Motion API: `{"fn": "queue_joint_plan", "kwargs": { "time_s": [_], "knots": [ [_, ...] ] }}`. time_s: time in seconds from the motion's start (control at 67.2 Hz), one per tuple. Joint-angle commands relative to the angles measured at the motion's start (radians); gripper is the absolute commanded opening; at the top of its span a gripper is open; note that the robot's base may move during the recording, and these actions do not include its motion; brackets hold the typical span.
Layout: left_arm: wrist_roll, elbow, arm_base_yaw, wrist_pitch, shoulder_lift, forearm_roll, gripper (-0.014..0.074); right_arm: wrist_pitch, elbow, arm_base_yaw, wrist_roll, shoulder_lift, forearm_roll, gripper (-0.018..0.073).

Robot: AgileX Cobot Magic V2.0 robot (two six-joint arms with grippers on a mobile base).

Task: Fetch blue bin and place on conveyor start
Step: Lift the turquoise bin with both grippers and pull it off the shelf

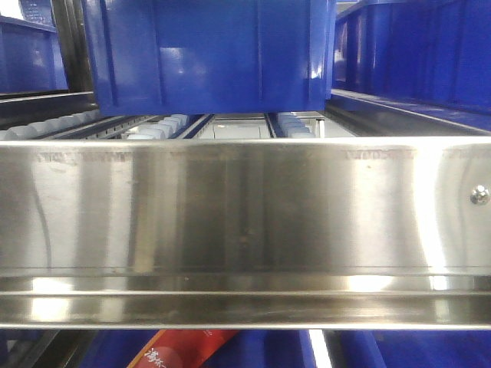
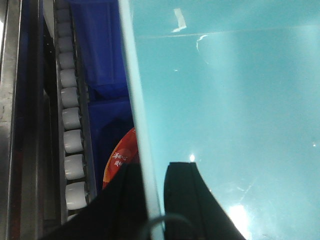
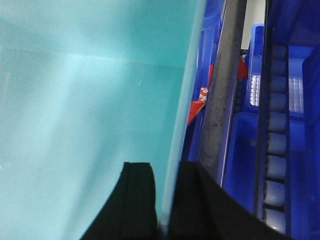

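Clamping blue bin (image 2: 225, 100) rim, left hand (image 2: 150, 172), right hand (image 3: 162, 170)

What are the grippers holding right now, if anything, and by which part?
Both hold the blue bin by its rim. The left gripper and the right gripper each straddle a side wall, one finger inside and one outside.

Strong light glares in white vertical streaks off the steel rail (image 1: 230, 207); my front view is soft, slightly blurred; small white hotspots dot the bin (image 2: 230, 110) in my left wrist view; close up, my fingers (image 3: 137, 200) are black, featureless shapes.
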Motion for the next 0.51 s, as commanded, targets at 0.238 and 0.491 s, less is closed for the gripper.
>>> {"fn": "queue_joint_plan", "kwargs": {
  "time_s": [0.238, 0.491],
  "knots": [
    [0.011, -0.012, 0.004, -0.018, -0.014, 0.024, -0.0111, -0.066, -0.005, -0.009, -0.021, -0.019, -0.057, -0.0153],
    [0.011, -0.012, 0.004, -0.018, -0.014, 0.024, -0.0111, -0.066, -0.005, -0.009, -0.021, -0.019, -0.057, -0.0153]
  ]
}}
